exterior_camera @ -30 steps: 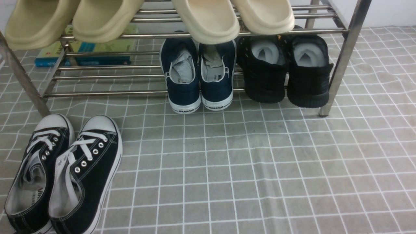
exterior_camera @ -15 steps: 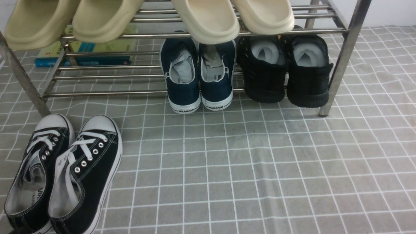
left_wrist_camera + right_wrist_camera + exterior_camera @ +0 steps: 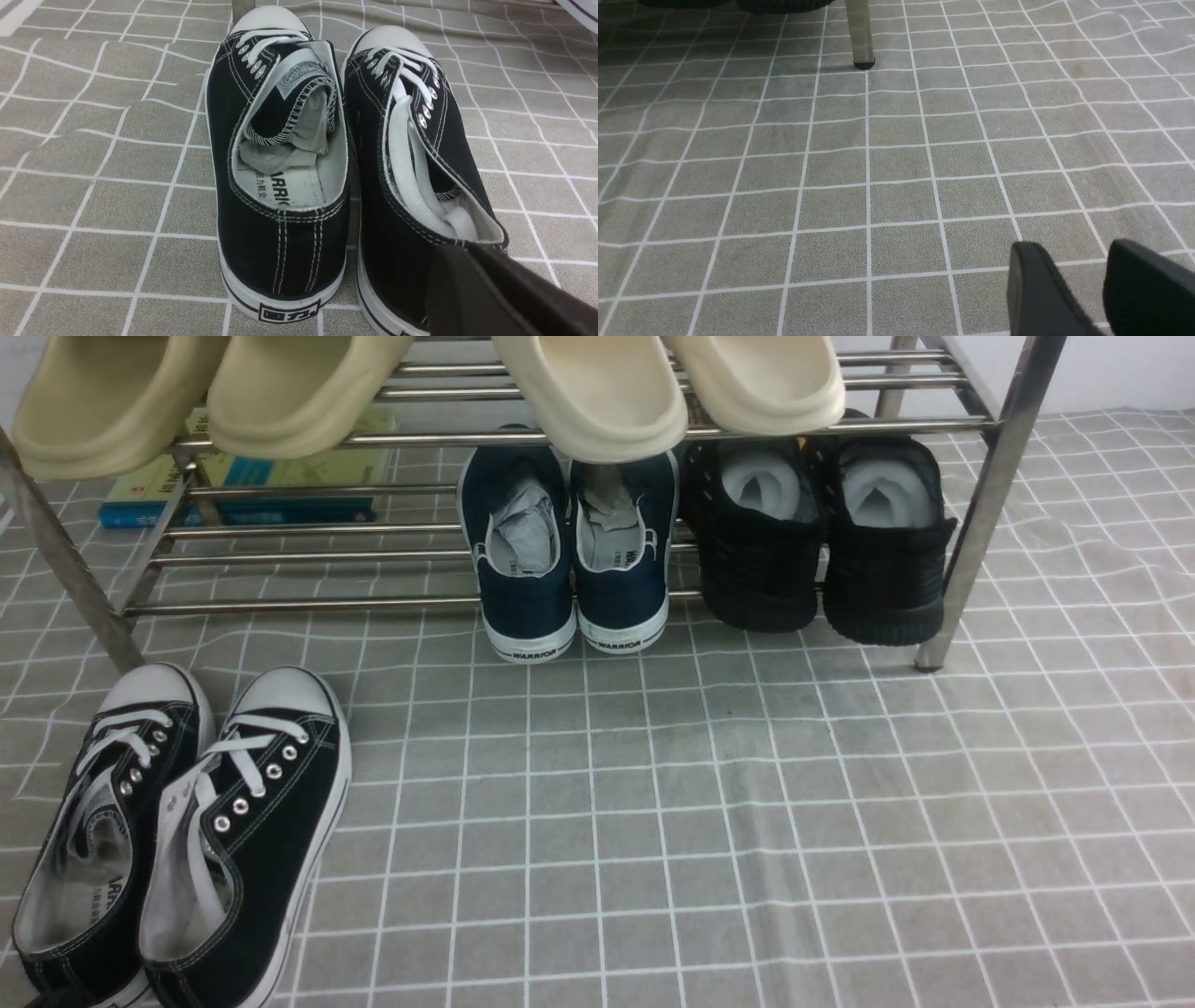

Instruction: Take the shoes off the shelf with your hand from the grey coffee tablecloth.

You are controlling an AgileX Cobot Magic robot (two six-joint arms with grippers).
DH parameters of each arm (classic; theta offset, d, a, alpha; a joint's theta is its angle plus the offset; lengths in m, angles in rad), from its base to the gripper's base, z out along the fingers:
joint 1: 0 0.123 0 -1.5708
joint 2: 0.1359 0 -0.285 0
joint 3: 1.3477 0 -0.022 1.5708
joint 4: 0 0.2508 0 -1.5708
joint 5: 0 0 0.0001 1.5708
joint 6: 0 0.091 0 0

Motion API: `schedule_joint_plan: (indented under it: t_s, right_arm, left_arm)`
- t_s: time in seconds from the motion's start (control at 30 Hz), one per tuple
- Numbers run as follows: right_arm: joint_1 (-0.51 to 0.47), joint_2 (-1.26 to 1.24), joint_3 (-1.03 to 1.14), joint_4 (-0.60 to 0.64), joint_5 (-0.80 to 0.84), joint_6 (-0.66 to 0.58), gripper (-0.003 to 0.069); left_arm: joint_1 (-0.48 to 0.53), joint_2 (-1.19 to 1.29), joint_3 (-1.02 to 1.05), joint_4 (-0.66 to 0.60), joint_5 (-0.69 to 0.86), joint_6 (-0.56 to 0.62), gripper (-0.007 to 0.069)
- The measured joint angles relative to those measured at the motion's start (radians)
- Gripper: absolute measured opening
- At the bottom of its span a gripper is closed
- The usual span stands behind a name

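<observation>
the shoes stood together on the grey coffee tablecloth, off the shelf. the left claw was just behind their heels, near the right-hand one, nearly clenched, grasping nothing visible.

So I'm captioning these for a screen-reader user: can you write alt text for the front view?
A pair of black canvas lace-up sneakers stands on a grey grid tablecloth, in front of a steel shoe rack. The rack's lower tier holds navy slip-on sneakers and black knit shoes; beige slippers sit above.
</observation>
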Motion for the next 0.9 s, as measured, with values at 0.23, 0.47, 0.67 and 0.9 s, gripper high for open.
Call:
schedule_joint_plan:
  t_s: [0.23, 0.47, 0.67, 0.9]
  right_arm:
    - [0.0, 0.0, 0.0, 0.0, 0.0, 0.0, 0.0239]
    - [0.0, 0.0, 0.0, 0.0, 0.0, 0.0, 0.0239]
    - [0.0, 0.0, 0.0, 0.0, 0.0, 0.0, 0.0239]
    - [0.0, 0.0, 0.0, 0.0, 0.0, 0.0, 0.0239]
  left_arm:
    - [0.0, 0.0, 0.0, 0.001, 0.0, -0.001, 0.0056]
    - [0.0, 0.0, 0.0, 0.002, 0.0, -0.001, 0.0069]
    - [0.0, 0.0, 0.0, 0.002, 0.0, -0.001, 0.0076]
    - [0.0, 0.0, 0.0, 0.003, 0.0, -0.001, 0.0084]
